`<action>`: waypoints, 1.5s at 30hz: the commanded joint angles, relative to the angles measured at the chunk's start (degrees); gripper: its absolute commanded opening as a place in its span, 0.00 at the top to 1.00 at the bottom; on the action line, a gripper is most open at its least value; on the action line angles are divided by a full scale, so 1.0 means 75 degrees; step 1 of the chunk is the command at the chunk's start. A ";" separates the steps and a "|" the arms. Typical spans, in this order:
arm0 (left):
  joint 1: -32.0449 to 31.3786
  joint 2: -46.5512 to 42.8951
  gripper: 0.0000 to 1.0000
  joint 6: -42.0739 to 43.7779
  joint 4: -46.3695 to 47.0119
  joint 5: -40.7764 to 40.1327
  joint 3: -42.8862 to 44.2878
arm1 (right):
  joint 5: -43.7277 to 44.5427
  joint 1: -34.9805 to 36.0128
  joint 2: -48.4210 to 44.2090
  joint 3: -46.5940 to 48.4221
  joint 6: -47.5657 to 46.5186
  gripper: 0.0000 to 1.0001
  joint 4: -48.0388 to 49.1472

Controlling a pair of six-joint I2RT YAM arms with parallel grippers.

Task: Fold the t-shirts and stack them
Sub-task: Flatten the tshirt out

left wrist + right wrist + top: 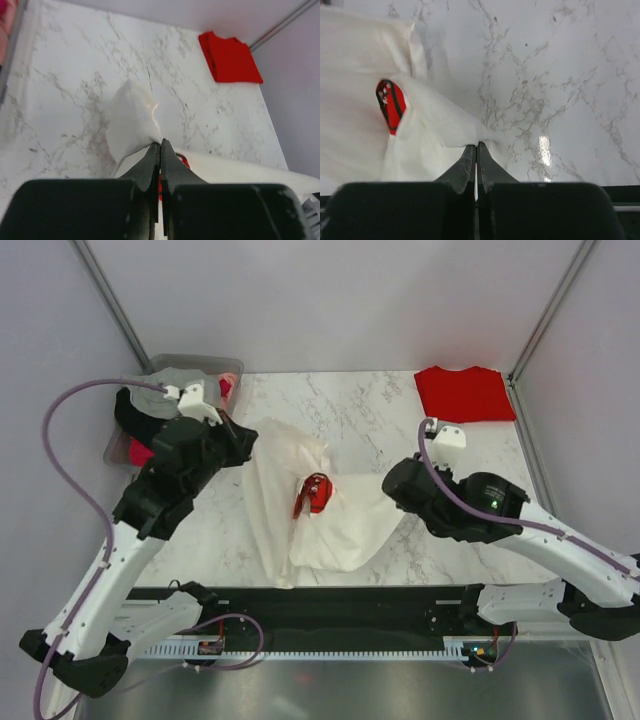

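Note:
The cream-white t-shirt [300, 510] hangs from both my grippers over mid-table, a bit of its red chest print [315, 493] showing in a fold. My left gripper [248, 440] is shut on the shirt's upper left edge; in the left wrist view [160, 145] the white cloth [132, 122] bunches at its tips. My right gripper [392, 483] is shut on the shirt's right edge; in the right wrist view [476, 146] the cloth [435, 130] pinches at its tips, with the print [390, 105] to the left. The red t-shirt [463, 393] lies folded at the far right corner and shows in the left wrist view [229, 57].
A clear plastic bin [198, 368] with pink and red cloth stands at the far left corner, behind my left arm. Grey walls with metal posts [110, 300] enclose the marble table [360, 410]. A black rail [330, 605] runs along the near edge.

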 commanded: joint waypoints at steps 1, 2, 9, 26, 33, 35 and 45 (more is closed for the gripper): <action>0.0063 -0.0366 0.98 0.1092 -0.1098 -0.0833 0.1204 | 0.0750 -0.0590 -0.0019 0.1127 -0.1274 1.00 -0.0881; 0.0063 -0.0448 0.98 0.1162 -0.1182 -0.0938 0.1380 | 0.0797 -0.0870 -0.0007 0.1581 -0.1403 1.00 -0.0974; 0.0063 -0.0940 0.98 0.1607 -0.1546 -0.0986 0.2575 | 0.1231 -0.1365 0.0075 0.3646 -0.2458 1.00 -0.1186; 0.0063 -0.1891 0.98 0.2511 -0.1370 -0.0705 0.5050 | -0.0842 -0.1365 -0.2643 0.4633 -0.6267 1.00 0.3090; 0.0074 0.0917 0.98 0.2054 -0.2294 -0.1043 0.4592 | -0.0004 -0.1388 -0.2702 0.3920 -0.5309 1.00 0.2331; 0.0237 0.2041 0.98 0.2066 -0.2773 -0.0672 0.4604 | 0.0395 -0.1400 -0.2644 0.3487 -0.4631 1.00 0.1678; 0.0754 0.5330 0.31 0.1210 -0.2417 0.2248 0.2489 | 0.1502 -0.1388 -0.2654 0.1142 -0.1874 1.00 -0.0390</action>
